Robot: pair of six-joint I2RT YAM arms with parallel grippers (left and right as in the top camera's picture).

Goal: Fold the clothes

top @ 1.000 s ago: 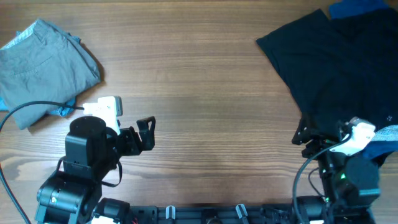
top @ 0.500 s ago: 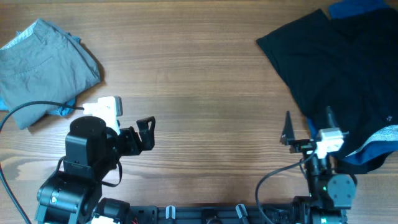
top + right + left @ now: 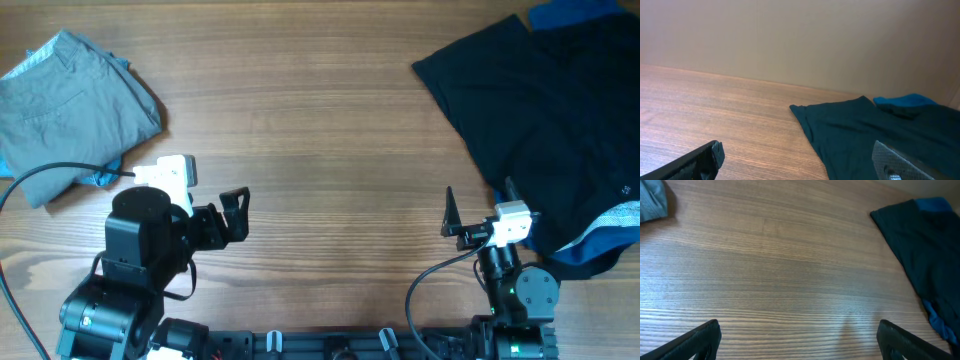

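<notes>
The grey clothes [image 3: 70, 105] lie loosely folded at the table's [image 3: 320, 130] far left corner, a dark navy garment [image 3: 545, 110] sprawls over the far right corner, and both arms' jaws (left and right alike) gape wide, empty, near the front edge.

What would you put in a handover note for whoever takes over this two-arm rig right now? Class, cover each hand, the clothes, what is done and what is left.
Left hand: open, empty, over bare table.
Right hand: open, empty, beside the near edge of the dark navy garment, not touching it as far as the views show.
Grey shorts: far left corner, gathered into a compact, roughly folded bundle.
Dark navy garment: spread loose on the far right, with blue cloth at its far edge.
Done: the grey shorts look folded.
Left: the dark garment lies unfolded and is probably next.
</notes>
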